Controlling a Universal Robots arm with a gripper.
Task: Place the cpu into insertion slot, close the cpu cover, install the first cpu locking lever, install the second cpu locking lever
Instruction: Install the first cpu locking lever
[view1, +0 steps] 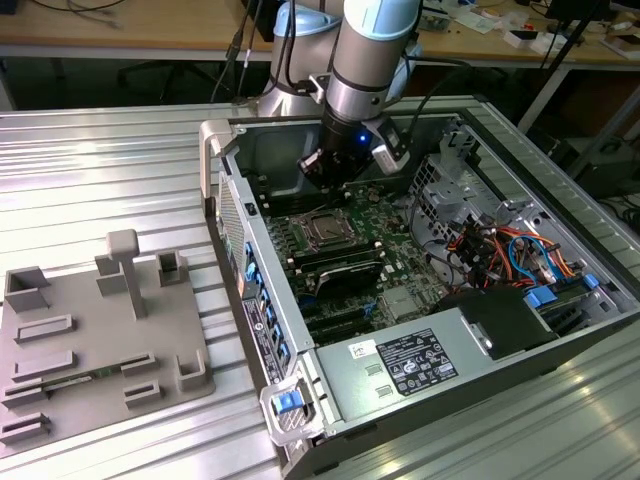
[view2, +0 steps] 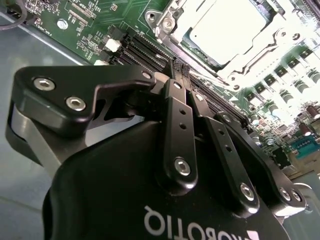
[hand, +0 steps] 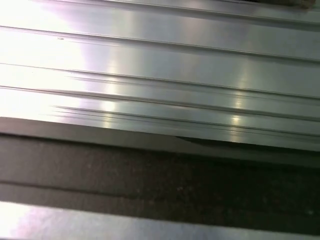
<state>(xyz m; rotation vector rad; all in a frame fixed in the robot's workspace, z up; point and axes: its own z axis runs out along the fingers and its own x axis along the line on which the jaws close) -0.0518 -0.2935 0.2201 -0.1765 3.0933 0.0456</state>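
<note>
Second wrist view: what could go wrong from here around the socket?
1. The shut gripper points at the circuit board beside the memory slots; a low move could scrape them.
2. The cpu sits framed by the cpu cover; an off-centre push there might bend the frame.

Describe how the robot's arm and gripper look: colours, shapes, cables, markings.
In the exterior view the arm is a round silver-grey tube with pale blue joint caps, a blue light near its wrist and black cables alongside. In the second wrist view the gripper is black, built of linked bars fastened by silver bolts, with white lettering on its body.
</note>
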